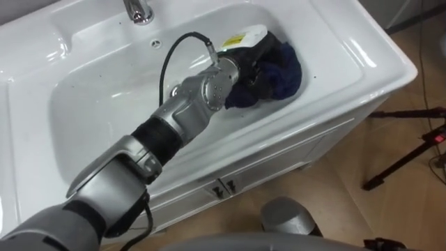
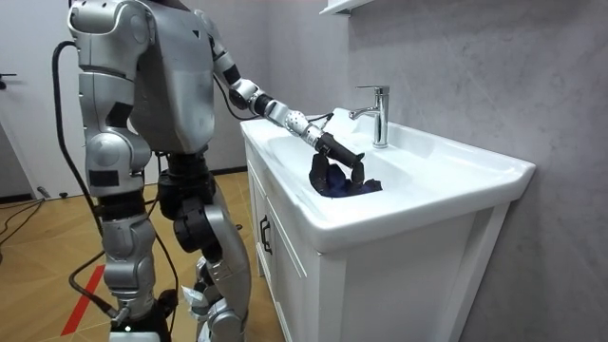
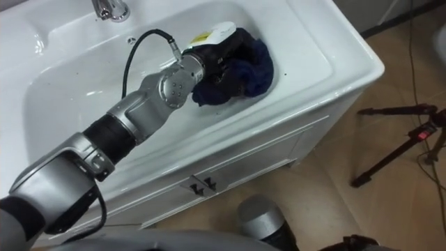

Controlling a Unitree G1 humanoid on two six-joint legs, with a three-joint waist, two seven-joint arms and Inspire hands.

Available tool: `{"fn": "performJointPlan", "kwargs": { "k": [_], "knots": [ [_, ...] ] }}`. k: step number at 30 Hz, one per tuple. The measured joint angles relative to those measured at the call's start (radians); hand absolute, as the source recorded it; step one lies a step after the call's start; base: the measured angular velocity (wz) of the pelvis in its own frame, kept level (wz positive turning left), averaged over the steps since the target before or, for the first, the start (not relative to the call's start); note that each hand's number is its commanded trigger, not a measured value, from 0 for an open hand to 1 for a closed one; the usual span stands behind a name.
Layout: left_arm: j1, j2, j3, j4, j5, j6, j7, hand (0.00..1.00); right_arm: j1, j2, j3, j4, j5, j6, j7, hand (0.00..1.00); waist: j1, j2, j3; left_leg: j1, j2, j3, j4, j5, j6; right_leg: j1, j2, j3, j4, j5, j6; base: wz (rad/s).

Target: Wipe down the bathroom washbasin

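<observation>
A dark blue cloth (image 1: 282, 77) lies bunched at the right end of the white basin (image 1: 104, 104). My left arm reaches in from the lower left, and my left hand (image 1: 249, 61) sits on the cloth's left side with its fingers curled into the folds. In the room view the cloth (image 2: 334, 180) hangs from that hand (image 2: 344, 155) against the basin's near wall. I stand close to the cabinet front. My right arm (image 2: 106, 157) hangs by my side, and its hand is barely in view.
A chrome tap (image 1: 138, 10) stands at the back rim, with an overflow hole below it. Under the basin is a white cabinet with two door handles (image 1: 224, 185). Black tripod legs (image 1: 411, 146) stand on the wooden floor to the right.
</observation>
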Motion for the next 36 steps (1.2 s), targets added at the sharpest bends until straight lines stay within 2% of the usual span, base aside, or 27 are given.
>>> {"fn": "performJointPlan", "kwargs": {
  "k": [1, 3, 5, 7, 9, 13, 15, 18, 20, 21, 22, 24, 26, 28, 30, 33, 36],
  "knots": [
    [0.027, 0.000, 0.002, 0.000, 0.024, -0.008, 0.008, 1.00, 0.001, 0.000, -0.001, -0.006, -0.003, 0.000, -0.006, 0.00, 0.001, 0.000, -0.0030, 0.006, 0.000, -0.002, 0.000, 0.000, 0.000, 0.008, 0.001, -0.002, -0.002, 0.000, -0.001, 0.00],
    [0.050, -0.001, 0.003, 0.026, 0.055, -0.024, 0.021, 1.00, 0.005, 0.001, -0.001, -0.008, -0.005, 0.005, -0.007, 0.00, 0.001, -0.001, -0.0030, 0.018, 0.001, -0.003, -0.003, 0.000, 0.000, 0.022, 0.001, -0.011, -0.011, 0.001, -0.002, 0.03],
    [0.086, 0.005, 0.010, 0.067, 0.075, -0.032, 0.044, 1.00, 0.024, 0.001, -0.005, -0.027, -0.009, 0.021, -0.007, 0.00, 0.005, -0.005, -0.0067, 0.043, 0.001, -0.004, -0.020, -0.001, -0.003, 0.044, 0.004, -0.014, -0.022, 0.004, -0.004, 0.02],
    [0.114, 0.011, 0.025, 0.088, 0.094, -0.029, 0.052, 1.00, 0.038, 0.002, -0.014, -0.040, -0.011, 0.024, -0.006, 0.00, 0.007, -0.007, -0.0114, 0.056, 0.002, -0.004, -0.033, -0.002, -0.004, 0.057, 0.008, -0.014, -0.033, 0.009, -0.004, -0.02],
    [0.118, 0.019, 0.032, 0.114, 0.119, -0.029, 0.054, 1.00, 0.039, 0.003, -0.014, -0.046, -0.024, 0.038, -0.004, 0.00, 0.018, -0.006, -0.0138, 0.055, 0.004, -0.004, -0.037, -0.003, -0.005, 0.059, 0.011, -0.008, -0.035, 0.013, -0.003, -0.05],
    [0.184, 0.029, 0.061, 0.122, 0.194, -0.028, 0.069, 1.00, 0.058, 0.003, -0.046, -0.055, -0.048, 0.065, 0.000, 0.00, 0.022, -0.008, -0.0186, 0.081, 0.001, -0.006, -0.057, 0.000, -0.009, 0.090, 0.014, -0.006, -0.053, 0.016, -0.004, -0.02],
    [0.212, 0.031, 0.076, 0.126, 0.237, -0.031, 0.083, 1.00, 0.059, 0.007, -0.058, -0.055, -0.069, 0.067, -0.003, 0.00, 0.026, -0.010, -0.0224, 0.095, 0.000, -0.006, -0.067, 0.002, -0.012, 0.104, 0.014, -0.008, -0.057, 0.016, -0.005, 0.00],
    [0.254, 0.042, 0.103, 0.131, 0.305, -0.045, 0.095, 1.00, 0.057, 0.018, -0.102, -0.045, -0.089, 0.064, -0.008, 0.00, 0.051, -0.008, -0.0277, 0.111, 0.001, -0.012, -0.078, 0.006, -0.017, 0.131, 0.018, -0.011, -0.082, 0.025, -0.009, 0.01],
    [0.284, 0.061, 0.126, 0.130, 0.358, -0.045, 0.095, 1.00, 0.056, 0.020, -0.125, -0.040, -0.109, 0.064, -0.007, 0.00, 0.080, -0.003, -0.0303, 0.118, 0.000, -0.023, -0.083, 0.007, -0.018, 0.143, 0.018, -0.021, -0.095, 0.027, -0.009, 0.17],
    [0.296, 0.066, 0.138, 0.130, 0.372, -0.045, 0.095, 1.00, 0.057, 0.021, -0.135, -0.040, -0.118, 0.064, -0.007, 0.00, 0.082, -0.001, -0.0327, 0.120, 0.000, -0.029, -0.084, 0.007, -0.019, 0.148, 0.018, -0.027, -0.102, 0.027, -0.010, 0.13],
    [0.311, 0.080, 0.157, 0.130, 0.395, -0.043, 0.095, 1.00, 0.055, 0.022, -0.162, -0.042, -0.128, 0.065, -0.007, 0.00, 0.100, 0.001, -0.0338, 0.125, -0.001, -0.031, -0.089, 0.009, -0.021, 0.154, 0.018, -0.028, -0.106, 0.027, -0.011, 0.15],
    [0.333, 0.107, 0.179, 0.126, 0.441, -0.040, 0.095, 1.00, 0.046, 0.026, -0.195, -0.044, -0.150, 0.064, -0.012, 0.00, 0.113, 0.004, -0.0357, 0.127, -0.001, -0.043, -0.095, 0.012, -0.024, 0.166, 0.018, -0.041, -0.120, 0.029, -0.013, 0.17],
    [0.367, 0.158, 0.185, 0.099, 0.525, -0.025, 0.108, 1.00, 0.035, 0.030, -0.213, -0.047, -0.155, 0.064, -0.012, 0.00, 0.127, 0.006, -0.0370, 0.125, -0.002, -0.064, -0.099, 0.017, -0.027, 0.178, 0.016, -0.065, -0.138, 0.033, -0.017, 0.26],
    [0.402, 0.191, 0.185, 0.071, 0.574, 0.004, 0.121, 1.00, 0.026, 0.029, -0.213, -0.047, -0.161, 0.064, -0.013, 0.00, 0.131, 0.012, -0.0416, 0.124, -0.003, -0.077, -0.100, 0.019, -0.030, 0.186, 0.015, -0.084, -0.148, 0.035, -0.020, 0.26],
    [0.427, 0.201, 0.188, 0.066, 0.639, 0.037, 0.139, 1.00, 0.019, 0.030, -0.220, -0.034, -0.179, 0.063, -0.012, 0.00, 0.140, 0.023, -0.0475, 0.126, -0.006, -0.096, -0.098, 0.023, -0.034, 0.201, 0.013, -0.107, -0.163, 0.036, -0.023, 0.25],
    [0.463, 0.216, 0.191, 0.022, 0.707, 0.051, 0.141, 1.00, 0.021, 0.030, -0.220, -0.036, -0.185, 0.063, -0.012, 0.00, 0.158, 0.029, -0.0479, 0.126, -0.012, -0.111, -0.099, 0.028, -0.039, 0.210, 0.014, -0.117, -0.176, 0.038, -0.026, 0.09],
    [0.540, 0.245, 0.202, -0.050, 0.825, 0.062, 0.171, 1.00, 0.026, 0.028, -0.221, -0.044, -0.198, 0.063, -0.012, 0.00, 0.184, 0.029, -0.0481, 0.125, -0.009, -0.113, -0.099, 0.031, -0.043, 0.212, 0.017, -0.116, -0.184, 0.038, -0.032, -0.02]
  ]
}}
